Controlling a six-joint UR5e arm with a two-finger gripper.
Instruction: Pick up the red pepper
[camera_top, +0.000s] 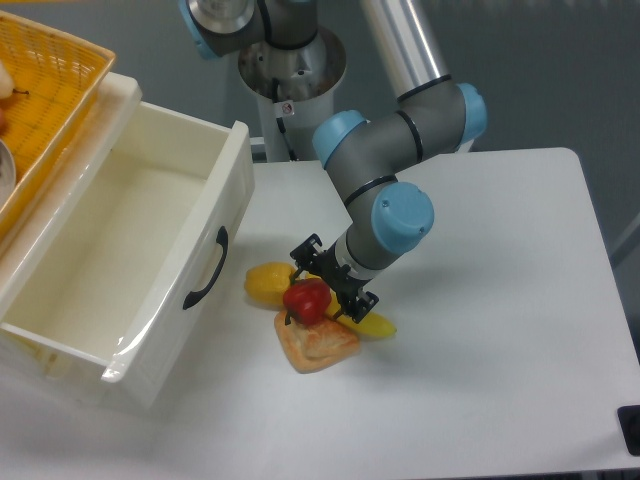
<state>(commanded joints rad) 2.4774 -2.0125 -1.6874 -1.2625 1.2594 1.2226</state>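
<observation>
A white surface (500, 330) with rounded corners fills most of the view under even, soft light. At its left stands a white drawer (130, 260), pulled open, with a dark handle (205, 270). A yellow woven basket (40, 90) sits at the upper left. Behind is a grey-blue floor (570, 70).

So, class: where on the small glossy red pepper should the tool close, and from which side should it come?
Grip the small glossy red pepper across its rounded body, coming from above. It sits atop the orange-tan bread piece, with the yellow pepper and yellow banana close beside it, so low side approaches look crowded.
</observation>
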